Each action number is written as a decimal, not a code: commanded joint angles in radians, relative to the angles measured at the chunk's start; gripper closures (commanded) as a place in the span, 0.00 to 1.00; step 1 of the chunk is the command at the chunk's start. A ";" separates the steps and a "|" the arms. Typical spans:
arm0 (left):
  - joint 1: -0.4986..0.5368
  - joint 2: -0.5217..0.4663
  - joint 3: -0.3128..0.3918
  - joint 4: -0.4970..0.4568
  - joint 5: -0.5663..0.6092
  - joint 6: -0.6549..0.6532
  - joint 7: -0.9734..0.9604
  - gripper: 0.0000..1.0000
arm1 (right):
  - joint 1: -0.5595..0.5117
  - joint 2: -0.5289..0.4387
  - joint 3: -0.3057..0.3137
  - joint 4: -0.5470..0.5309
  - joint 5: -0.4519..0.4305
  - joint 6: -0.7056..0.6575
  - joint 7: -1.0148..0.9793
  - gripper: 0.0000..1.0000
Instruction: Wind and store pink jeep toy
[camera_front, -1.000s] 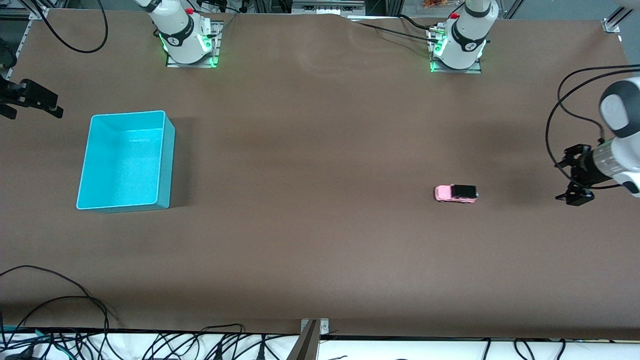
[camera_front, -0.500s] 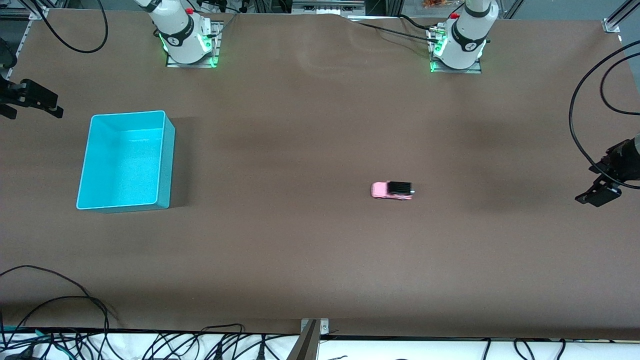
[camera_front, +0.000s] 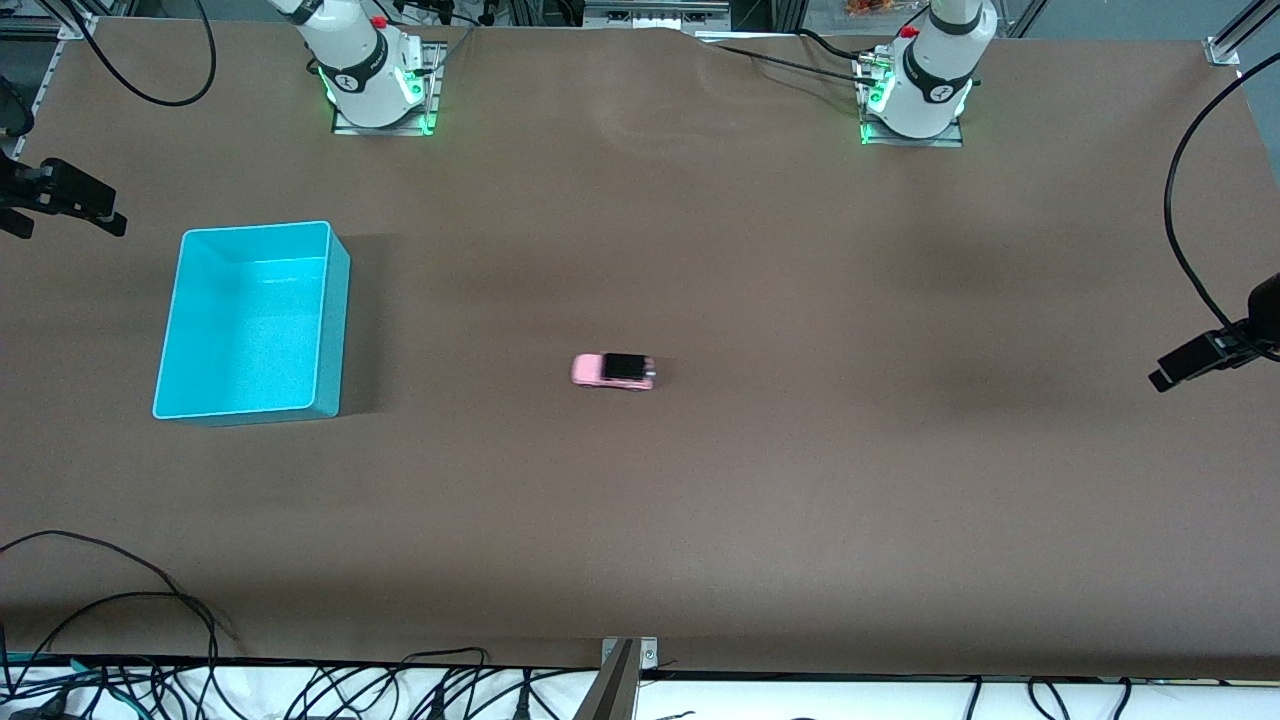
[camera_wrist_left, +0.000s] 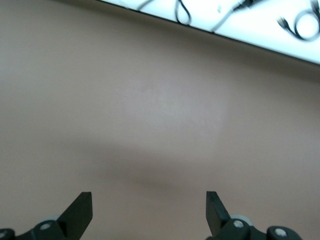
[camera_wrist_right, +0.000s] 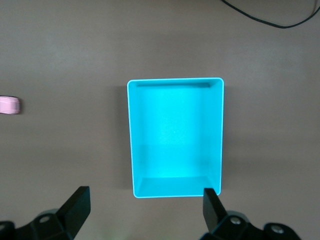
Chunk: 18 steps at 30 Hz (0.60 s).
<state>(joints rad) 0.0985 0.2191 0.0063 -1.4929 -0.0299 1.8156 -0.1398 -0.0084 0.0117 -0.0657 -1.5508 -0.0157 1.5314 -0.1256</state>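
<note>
Brown matting covers the whole table (camera_front: 700, 520), and your small light pink jeep toy with the black roof (camera_front: 613, 370) sits on it about midway between the two arms' ends, on its wheels. Its long axis runs along the length of the table, from one arm's end to the other; the bare pink hood points toward the right arm's end, the black-roofed rear toward the left arm's end. You have open matting on every side of it, with the table's near edge well away.

Toward the right arm's end stands the open turquoise plastic bin (camera_front: 334, 330), rectangular, its long side running across the table's depth, well apart from the jeep with bare surface between them. In the right wrist view you see the bin (camera_wrist_right: 175, 82) from above, nothing inside it, and the jeep's pink nose (camera_wrist_right: 9, 105) at the frame's edge.

Your right gripper (camera_wrist_right: 145, 207) hangs over the bin, fingers spread wide and holding nothing. Your left gripper (camera_wrist_left: 149, 210) is up over bare matting at the left arm's end of the table, fingers likewise apart and holding nothing. Black cables (camera_front: 150, 620) trail along the table's near edge.
</note>
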 joint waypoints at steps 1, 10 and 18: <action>0.006 0.000 -0.043 0.013 0.011 -0.044 0.054 0.00 | 0.002 0.005 -0.003 0.018 0.013 -0.013 -0.016 0.00; 0.006 -0.023 -0.060 -0.013 0.011 -0.067 0.052 0.00 | 0.002 0.005 -0.003 0.018 0.013 -0.013 -0.016 0.00; 0.006 -0.030 -0.060 -0.018 0.011 -0.073 0.045 0.00 | 0.002 0.005 -0.003 0.018 0.013 -0.013 -0.016 0.00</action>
<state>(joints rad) 0.0984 0.2163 -0.0490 -1.4933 -0.0299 1.7557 -0.1129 -0.0084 0.0118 -0.0657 -1.5508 -0.0157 1.5314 -0.1256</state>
